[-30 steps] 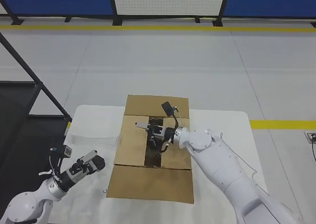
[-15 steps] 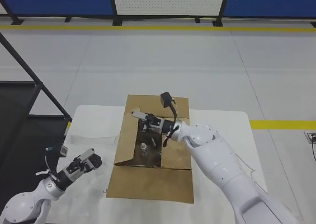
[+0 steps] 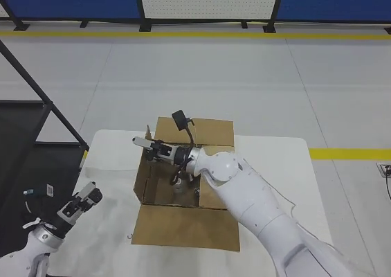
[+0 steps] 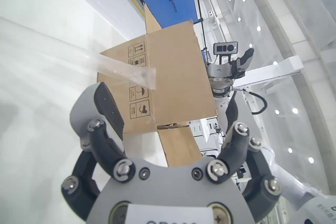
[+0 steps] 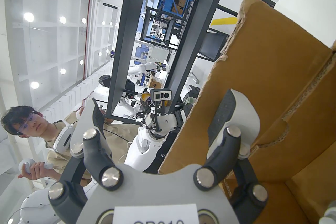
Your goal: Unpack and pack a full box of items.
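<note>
Box point(image 3: 185, 232) at frame centre on white table point(image 3: 112, 163), left-hand flap point(image 3: 140, 185) now swung upright, opening wider, contents exposed for unpacking. Right gripper point(image 3: 143, 146) spread wide astride flap's top edge, clamping nothing. Left gripper point(image 3: 90, 192) pulled back to lower left, wide open, empty. Box side carries handling pictograms point(image 4: 139, 101): arrows, umbrella.

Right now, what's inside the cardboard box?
One small bottle-like item stands in the open gap of the box. The rest is covered by the flaps and the right arm.
</note>
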